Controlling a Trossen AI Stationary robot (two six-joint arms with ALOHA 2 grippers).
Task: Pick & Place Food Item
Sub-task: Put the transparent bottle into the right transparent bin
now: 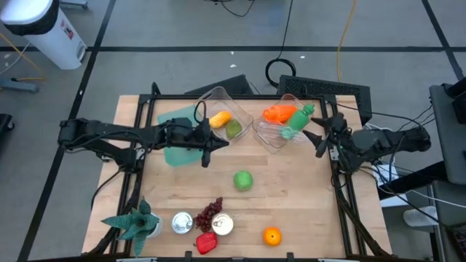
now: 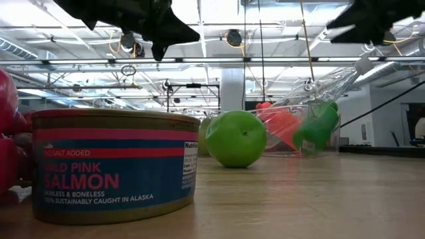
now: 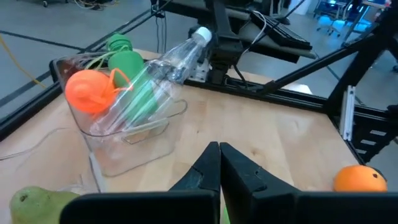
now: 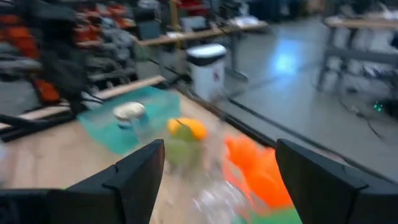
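Left end effector (image 1: 206, 151): fingers pressed together, holding nothing, raised above the light wooden desk (image 1: 306, 211).
Right end effector (image 1: 321, 138): fingers spread wide and empty, at the desk's right edge.
Right-hand bin: a clear plastic bin (image 1: 271, 137) lies just beside the right end effector; it holds an orange plastic bottle (image 1: 280, 113), a green plastic item (image 1: 298, 118) and a clear plastic bottle with a white cap (image 3: 177, 55).
Left-hand bin: a second clear plastic bin (image 1: 218, 98) sits just beyond the left end effector's fingertips, holding a yellow-orange fruit (image 1: 220, 118) and an olive-green pear (image 1: 233, 129). A teal plastic lid (image 1: 178, 138) lies under that arm.
Task item, likely: the round green apple (image 1: 242, 180) stands alone on open desk, near the left end effector on its inner side and well apart from the right one. Which food item is meant cannot be told from the task wording.
Other loose items: a round orange fruit (image 1: 271, 236), a dark red grape bunch (image 1: 210, 214), a red pepper (image 1: 206, 243) and a pink salmon tin (image 2: 113, 162) lie farther from both end effectors.
Step in hand, judged: reaching for a loose item.
Method advice: spread the left fingers before descending; centre over the apple so both pads meet its widest part; close gently, since a round fruit may roll aside.
Risk: brushing the bin rim during the swing.
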